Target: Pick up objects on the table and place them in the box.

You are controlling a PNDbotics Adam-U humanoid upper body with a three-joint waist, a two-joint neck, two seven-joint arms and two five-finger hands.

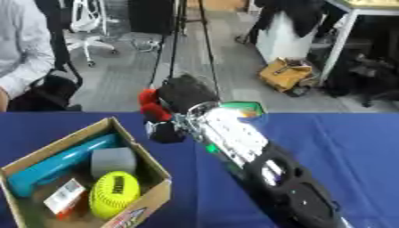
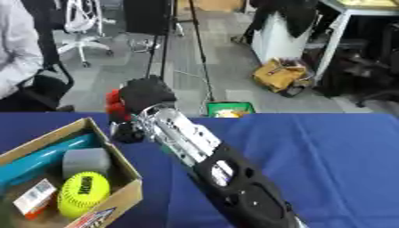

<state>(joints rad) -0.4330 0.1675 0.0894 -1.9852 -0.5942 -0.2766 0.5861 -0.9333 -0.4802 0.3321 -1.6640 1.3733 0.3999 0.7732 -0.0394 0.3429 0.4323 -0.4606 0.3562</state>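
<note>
**Here: carrying a red object toward the box**

The right hand [image 1: 183,95], centre frame, appears curled round a red object [image 1: 149,107], though its shape is unclear. The box [image 1: 148,196], lower left on the blue bench [image 1: 343,147], already holds a yellow ball [image 1: 115,192]. Next move: shift left over the box, then release.

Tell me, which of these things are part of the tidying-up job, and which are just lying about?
Part of the job: cardboard box; inside it a yellow ball, grey block and teal tube; the red thing held in the right hand.

Just lying about: yellow bag, office chair, green item.
</note>
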